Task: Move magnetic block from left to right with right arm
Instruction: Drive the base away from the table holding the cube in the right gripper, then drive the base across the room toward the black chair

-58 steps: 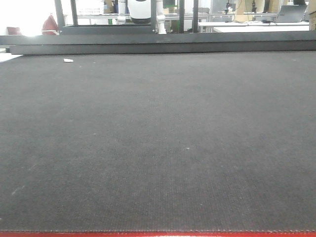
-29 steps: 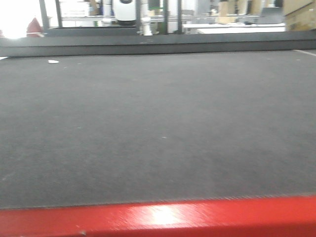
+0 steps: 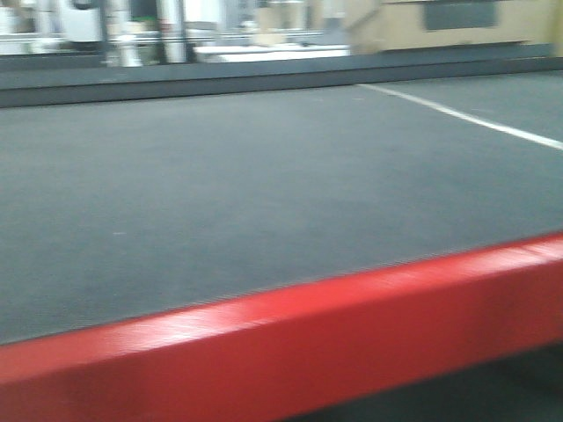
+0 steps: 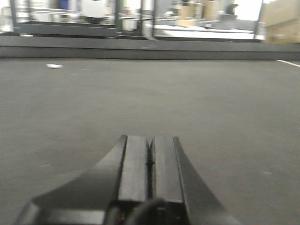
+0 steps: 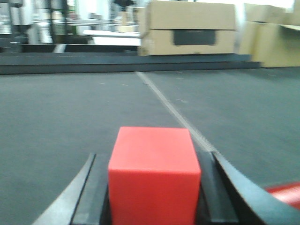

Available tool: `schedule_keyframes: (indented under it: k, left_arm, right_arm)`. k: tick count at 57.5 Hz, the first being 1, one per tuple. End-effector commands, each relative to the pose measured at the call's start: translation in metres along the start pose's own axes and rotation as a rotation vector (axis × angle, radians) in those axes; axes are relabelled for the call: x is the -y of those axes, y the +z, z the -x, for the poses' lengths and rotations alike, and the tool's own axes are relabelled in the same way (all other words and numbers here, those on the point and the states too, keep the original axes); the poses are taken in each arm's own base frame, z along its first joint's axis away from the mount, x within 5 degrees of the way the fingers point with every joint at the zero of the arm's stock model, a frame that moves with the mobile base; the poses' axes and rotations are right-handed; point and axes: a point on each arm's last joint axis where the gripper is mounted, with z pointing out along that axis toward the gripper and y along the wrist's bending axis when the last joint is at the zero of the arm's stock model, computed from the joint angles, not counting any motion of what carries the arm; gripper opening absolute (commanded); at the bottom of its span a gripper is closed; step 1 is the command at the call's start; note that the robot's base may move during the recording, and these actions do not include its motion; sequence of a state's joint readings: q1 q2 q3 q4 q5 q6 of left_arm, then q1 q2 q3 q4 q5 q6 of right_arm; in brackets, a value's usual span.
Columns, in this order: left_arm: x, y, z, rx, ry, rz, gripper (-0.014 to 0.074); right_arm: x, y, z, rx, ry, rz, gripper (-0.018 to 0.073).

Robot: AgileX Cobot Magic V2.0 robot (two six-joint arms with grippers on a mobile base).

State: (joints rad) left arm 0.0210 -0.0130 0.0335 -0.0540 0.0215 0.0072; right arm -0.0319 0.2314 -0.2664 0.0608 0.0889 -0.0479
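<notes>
While the left tool (image 4: 150, 140) sits clenched, the right tool (image 5: 152, 158) grasps the magnetic block (image 5: 153, 180)

The magnetic block (image 5: 154, 176) runs off the right wrist view's lower edge, hiding where the fingers (image 5: 86, 194) meet it. The front view's red band (image 3: 290, 343) is smeared and cropped; a white speck (image 4: 55, 66) is too small to identify

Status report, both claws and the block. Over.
Left claw shut, empty. Right claw shut on magnetic block. White line ahead on mat.
</notes>
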Motion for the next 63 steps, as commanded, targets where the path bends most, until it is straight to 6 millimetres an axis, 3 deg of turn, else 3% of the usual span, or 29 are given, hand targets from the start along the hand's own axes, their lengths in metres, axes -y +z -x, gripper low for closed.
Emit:
schedule_keyframes:
  k: [1,63]
  left_arm:
    - [-0.0001,-0.0011,0.0056,0.085,-0.01,0.0,-0.0126]
    - [-0.0001,-0.0011,0.0056,0.085,-0.01,0.0,-0.0126]
  right_arm:
    - [0.0007,-0.001,0.0175,0.112,-0.008,-0.011,0.0256]
    - [0.0007,-0.001,0.0175,0.112,-0.008,-0.011,0.0256]
